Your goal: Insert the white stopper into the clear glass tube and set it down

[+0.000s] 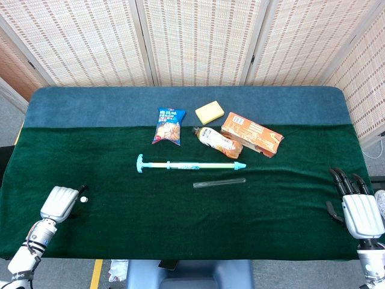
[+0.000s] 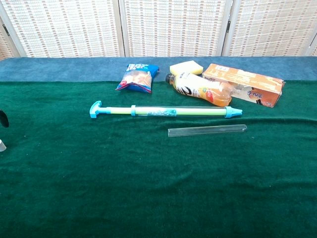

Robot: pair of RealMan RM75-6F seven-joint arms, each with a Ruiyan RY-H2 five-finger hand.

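Resting at the near left edge of the green cloth (image 1: 120, 205), the left hand (image 1: 59, 203) is showing only its silver back, its fingers curled under, and a small white stopper (image 1: 83, 198) is sitting at its dark fingertips; whether it is pinching the stopper or merely touching it cannot be told, and in the chest view only a dark fingertip and a pale scrap are peeking in at the left border. Right hand (image 1: 360, 212) is hovering above the near right edge, released, fingers spread and holding nothing, its wrist being cut off by the frame. Running across the middle, the long teal-and-yellow pump (image 2: 166, 112) is lying flat, its printing too small to read. Behind it the orange carton (image 2: 243, 85) is showing red lettering that is not legible, and the orange drink bottle (image 2: 200, 89) is lying on its side, touching the carton. Beside them the blue snack bag (image 2: 137, 77) and yellow sponge (image 2: 186, 67) are sitting. Just in front of the pump, the clear glass tube (image 2: 207, 130) is lying on the cloth, well apart from both hands.
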